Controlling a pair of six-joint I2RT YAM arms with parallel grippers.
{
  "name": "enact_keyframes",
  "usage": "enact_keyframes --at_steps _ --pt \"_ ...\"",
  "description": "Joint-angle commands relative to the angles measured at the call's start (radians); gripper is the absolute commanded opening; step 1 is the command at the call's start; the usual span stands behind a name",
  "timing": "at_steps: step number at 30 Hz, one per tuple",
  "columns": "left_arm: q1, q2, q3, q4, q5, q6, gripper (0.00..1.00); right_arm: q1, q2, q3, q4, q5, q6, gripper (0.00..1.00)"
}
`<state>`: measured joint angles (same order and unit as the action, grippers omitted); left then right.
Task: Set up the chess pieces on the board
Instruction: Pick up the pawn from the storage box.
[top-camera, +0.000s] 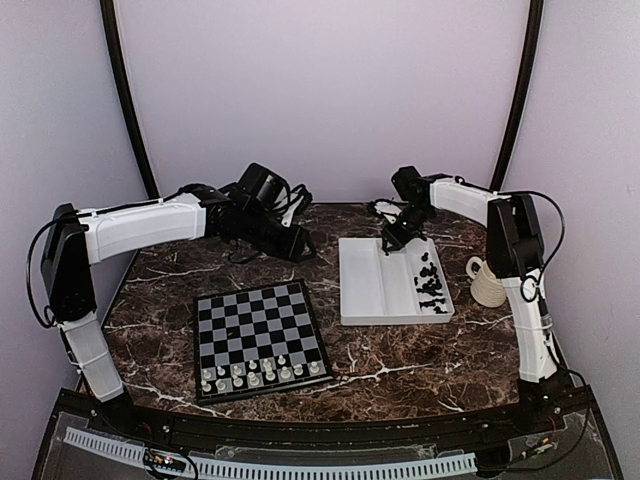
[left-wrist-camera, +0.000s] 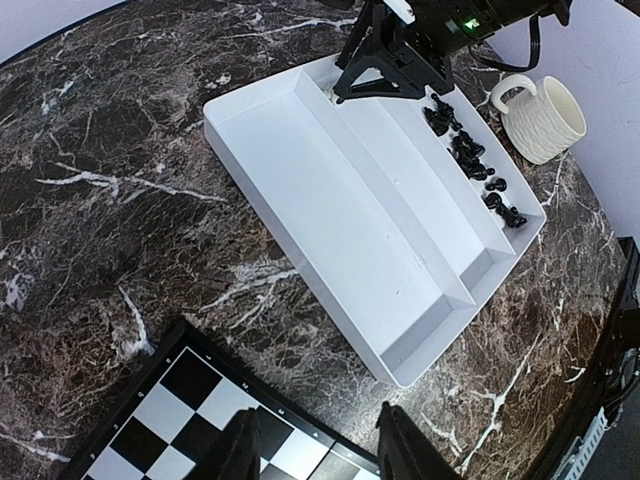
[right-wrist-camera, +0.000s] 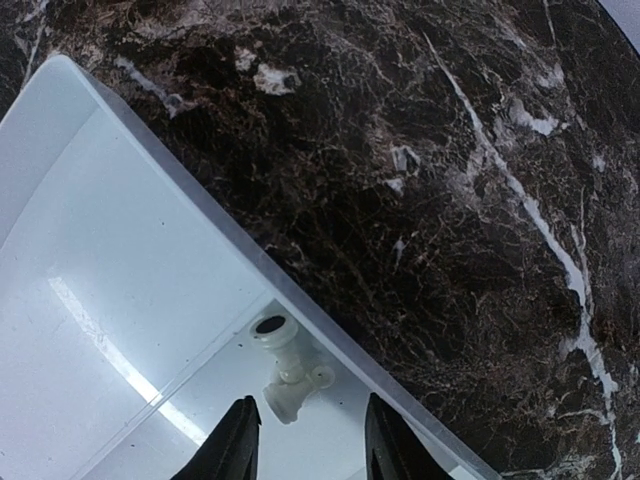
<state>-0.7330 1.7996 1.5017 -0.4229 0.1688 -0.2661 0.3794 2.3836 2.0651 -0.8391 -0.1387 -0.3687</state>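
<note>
Below the half-cropped right gripper (right-wrist-camera: 306, 402) lie two white pieces (right-wrist-camera: 287, 372).

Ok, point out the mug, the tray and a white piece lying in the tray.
mug (left-wrist-camera: 547, 120), left wrist view, ribbed side.
tray (top-camera: 362, 280), top view, bare left compartment floor.
white piece (right-wrist-camera: 287, 375), right wrist view, its stem.

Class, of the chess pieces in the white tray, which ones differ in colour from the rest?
The two white pieces lying on their sides at the edge of the tray, just ahead of the right gripper; the others are black.
</note>
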Motion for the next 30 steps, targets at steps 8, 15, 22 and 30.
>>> enact_keyframes --at_steps 8,15,22,30 --pt "0.004 -0.004 -0.01 0.017 0.031 -0.018 0.42 0.004 0.058 0.027 -0.003 -0.002 0.086 0.41" --pt "0.006 0.005 -0.009 0.014 0.034 -0.02 0.42 0.004 0.066 0.016 0.0 0.024 0.103 0.35" --pt "0.007 0.011 -0.008 0.008 0.041 -0.022 0.43 0.004 0.053 -0.007 0.001 0.037 0.124 0.28" --pt "0.007 0.015 -0.013 0.006 0.051 -0.028 0.43 0.003 0.026 -0.043 0.012 0.064 0.15 0.32"
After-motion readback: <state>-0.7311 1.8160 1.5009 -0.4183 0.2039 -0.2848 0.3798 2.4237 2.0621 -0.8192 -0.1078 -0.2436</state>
